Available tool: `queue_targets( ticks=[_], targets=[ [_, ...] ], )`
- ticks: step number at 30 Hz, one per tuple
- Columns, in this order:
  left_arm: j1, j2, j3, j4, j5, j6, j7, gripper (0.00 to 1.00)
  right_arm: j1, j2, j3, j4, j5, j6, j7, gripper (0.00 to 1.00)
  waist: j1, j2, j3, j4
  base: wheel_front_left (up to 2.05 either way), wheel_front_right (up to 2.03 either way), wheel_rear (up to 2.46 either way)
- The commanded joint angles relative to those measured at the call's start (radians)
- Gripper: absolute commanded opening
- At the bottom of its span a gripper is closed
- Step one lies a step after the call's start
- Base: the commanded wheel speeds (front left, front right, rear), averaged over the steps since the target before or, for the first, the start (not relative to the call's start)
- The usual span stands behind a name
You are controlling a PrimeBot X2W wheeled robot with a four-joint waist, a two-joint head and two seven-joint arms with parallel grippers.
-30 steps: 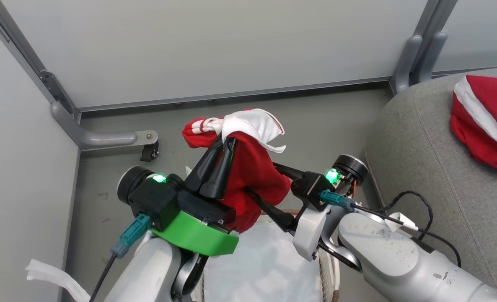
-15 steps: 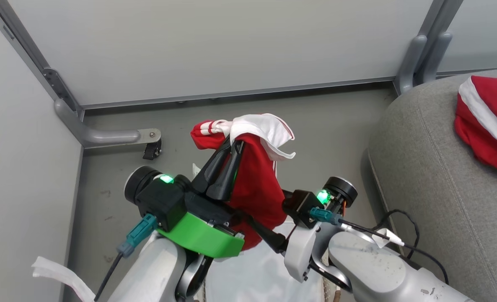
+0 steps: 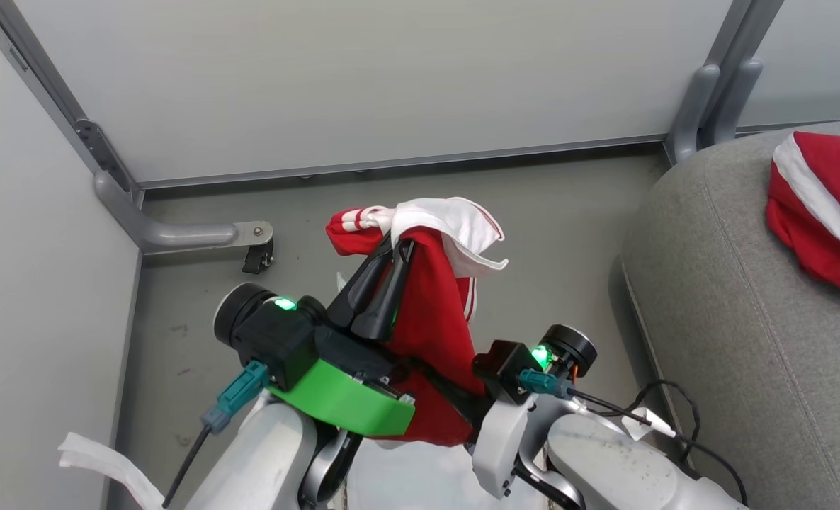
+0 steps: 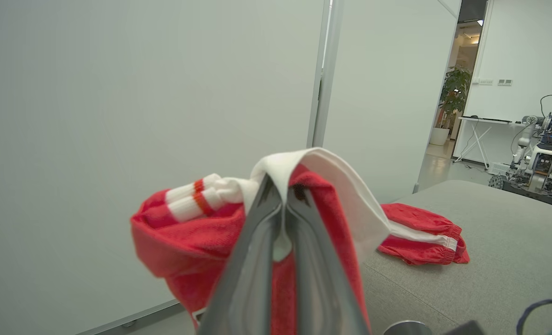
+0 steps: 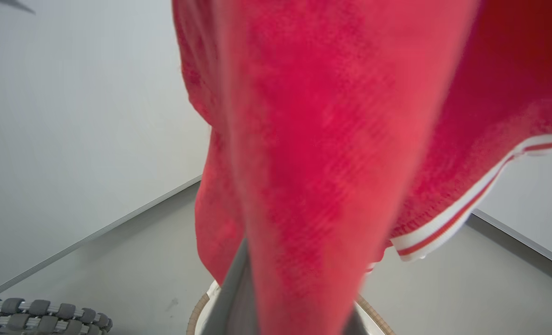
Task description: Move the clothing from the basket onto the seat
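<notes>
Left of the large grey fabric seat (image 3: 731, 319), the soft red-and-white jersey (image 3: 434, 319) is being held hanging vertically, top clamped by the left gripper (image 3: 396, 244), lower fold by the seat-side right gripper (image 5: 294, 284).

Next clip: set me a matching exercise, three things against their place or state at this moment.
Things: 1 left gripper; 2 red garment with a white stripe; 3 white plastic basket with brown woven rim.
States: A lies on the grey fabric seat; B stands under the hanging red-and-white jersey; C shut on that jersey's white edge.
Pairs: 1-C, 2-A, 3-B.
</notes>
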Motion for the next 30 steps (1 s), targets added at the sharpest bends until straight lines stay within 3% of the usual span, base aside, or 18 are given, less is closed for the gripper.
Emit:
queue_targets(
  ticks=[1,5,6,7,8,17,30],
  targets=[
    [0.005,0.0,0.006,0.002,-0.005,-0.003,-0.001,0.0,0.017,-0.001,-0.012,-0.008,0.0,-0.001,0.0,0.0,0.0,0.0,0.0,-0.002,0.0,0.0,0.0],
    [0.007,0.001,0.011,0.004,-0.001,-0.003,-0.001,0.0,0.029,-0.001,-0.035,-0.025,-0.01,-0.001,0.0,0.0,0.0,0.0,0.0,-0.008,0.0,0.0,0.0],
    [0.007,-0.002,0.024,-0.003,0.007,-0.003,-0.001,0.22,0.03,-0.001,-0.039,-0.029,-0.015,-0.001,0.0,0.0,0.0,0.0,0.001,-0.009,0.0,0.0,0.0],
    [0.015,-0.006,0.034,-0.002,0.009,-0.003,-0.001,0.91,0.034,-0.001,-0.046,-0.034,-0.018,-0.001,0.0,0.0,0.0,0.0,0.002,-0.011,0.0,0.0,0.0],
    [0.018,-0.008,0.037,-0.001,0.01,-0.003,-0.001,1.0,0.039,0.0,-0.051,-0.038,-0.019,-0.001,0.0,0.0,0.0,0.0,0.003,-0.014,0.0,0.0,0.0],
    [0.035,0.016,0.052,0.023,0.028,-0.003,-0.001,1.0,0.064,0.01,-0.111,-0.1,-0.047,-0.001,-0.001,0.0,0.0,0.0,0.015,-0.116,0.0,0.0,0.0],
    [0.026,0.047,0.055,0.036,0.041,-0.003,-0.001,1.0,0.108,0.019,-0.221,-0.182,-0.082,-0.001,-0.001,0.0,0.0,0.0,0.053,-0.401,0.0,0.0,0.0]
  ],
)
